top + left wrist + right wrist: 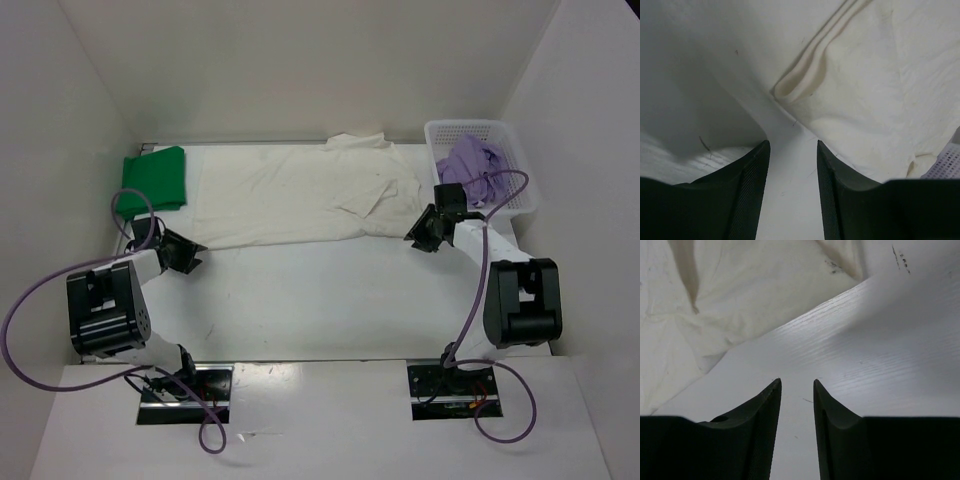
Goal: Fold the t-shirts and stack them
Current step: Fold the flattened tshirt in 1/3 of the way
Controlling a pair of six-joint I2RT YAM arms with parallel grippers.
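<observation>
Though creased, cream t-shirt (300,195) flat.

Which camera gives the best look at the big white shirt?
The top view: the white shirt lies spread out there, nearly all of it visible. The left wrist view shows only a creased patch beyond its fingers; the right wrist view only a rumpled edge beside bare table.

Left arm (105,312) and right arm (520,300): white links, blocky black joint housings. Purple cables (486,262) trail in loops along each. Black base plates (185,392), red wiring showing. Left gripper (792,142), right gripper (797,381): black tapered fingers (752,185), finely ribbed inner faces.
</observation>
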